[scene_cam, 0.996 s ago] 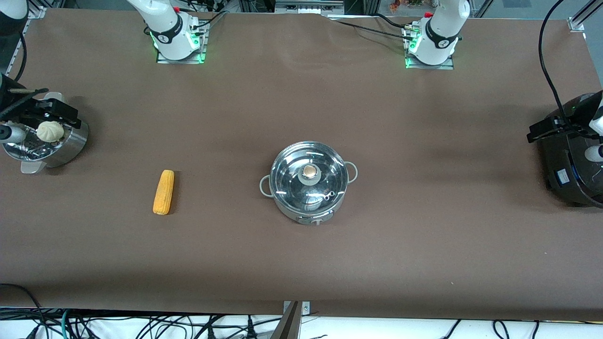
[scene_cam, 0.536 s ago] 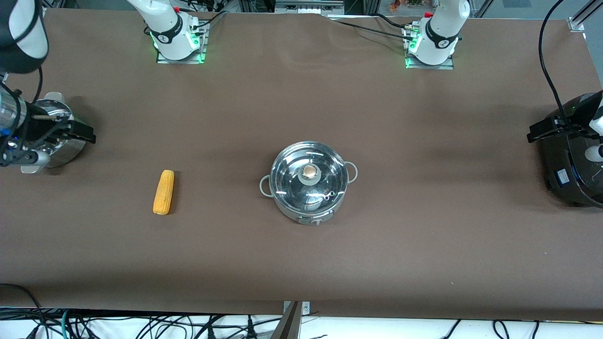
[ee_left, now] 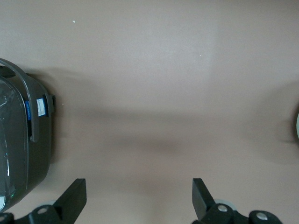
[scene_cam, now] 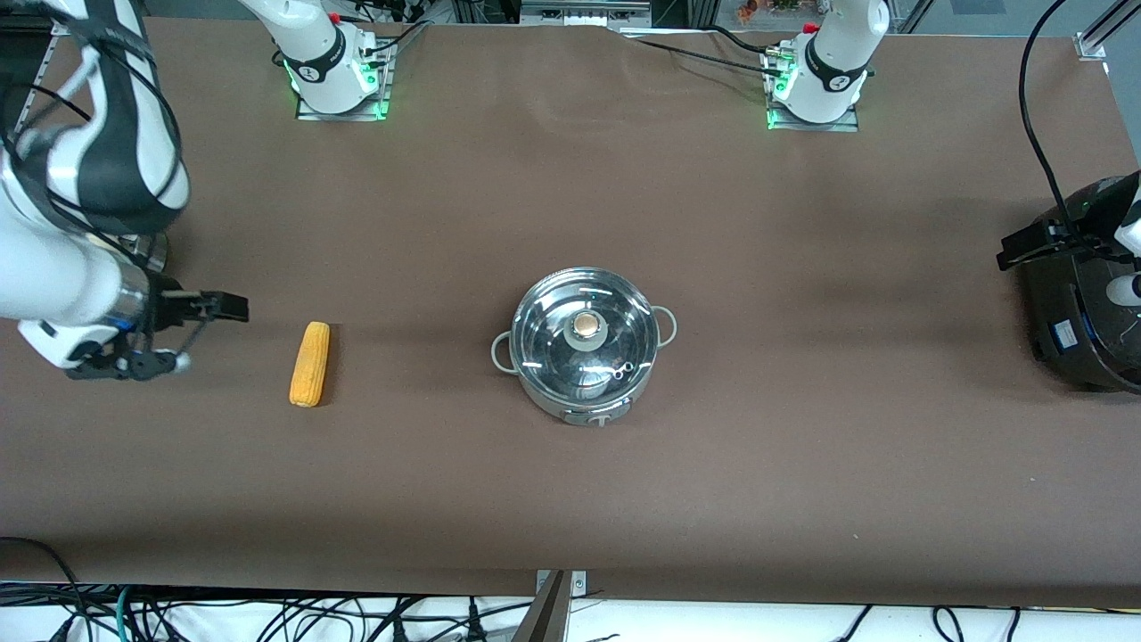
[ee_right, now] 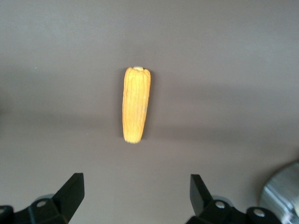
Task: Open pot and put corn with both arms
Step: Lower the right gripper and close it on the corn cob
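The steel pot stands mid-table with its glass lid on and the round knob on top. The yellow corn lies on the table toward the right arm's end; it also shows in the right wrist view. My right gripper is open and empty beside the corn, on the side away from the pot, and its fingers hold nothing. My left gripper hangs open and empty over the black rice cooker's edge; its fingers frame bare table.
The black rice cooker stands at the left arm's end and shows in the left wrist view. My right arm covers the steamer bowl. A shiny steel rim shows at the edge of the right wrist view.
My right gripper has swung from over the steamer bowl toward the corn. The left arm, pot and corn have not moved.
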`<control>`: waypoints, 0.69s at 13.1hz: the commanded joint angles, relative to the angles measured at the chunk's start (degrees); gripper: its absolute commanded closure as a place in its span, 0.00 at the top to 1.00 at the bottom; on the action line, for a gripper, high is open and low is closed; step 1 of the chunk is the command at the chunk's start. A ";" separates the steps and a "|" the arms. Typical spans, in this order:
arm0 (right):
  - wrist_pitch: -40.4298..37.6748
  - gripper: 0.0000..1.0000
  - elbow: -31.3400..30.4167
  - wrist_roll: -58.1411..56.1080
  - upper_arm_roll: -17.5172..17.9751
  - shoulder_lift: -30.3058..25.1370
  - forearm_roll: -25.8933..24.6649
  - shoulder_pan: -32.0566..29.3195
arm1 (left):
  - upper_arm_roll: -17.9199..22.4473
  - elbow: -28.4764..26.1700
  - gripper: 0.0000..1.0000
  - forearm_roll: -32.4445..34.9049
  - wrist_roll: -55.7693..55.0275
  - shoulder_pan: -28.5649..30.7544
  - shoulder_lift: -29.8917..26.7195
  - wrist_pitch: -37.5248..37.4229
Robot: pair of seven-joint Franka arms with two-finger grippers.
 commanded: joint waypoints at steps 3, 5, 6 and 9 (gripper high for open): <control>6.11 1.00 0.63 0.44 0.13 7.80 1.49 -0.16 | -0.26 0.43 1.00 -0.42 0.65 0.35 -0.51 -0.66; 10.32 1.00 -1.38 0.44 0.22 9.83 1.49 0.54 | -0.43 0.43 1.00 -0.42 0.65 0.35 -0.60 -0.66; 12.78 1.00 -2.87 0.44 0.13 10.01 1.49 0.98 | -0.35 0.43 1.00 -0.42 0.65 0.35 -0.60 -0.66; 17.54 1.00 -5.78 0.44 0.13 11.67 1.49 1.25 | -0.35 0.43 1.00 -0.42 0.65 0.35 -0.60 -0.66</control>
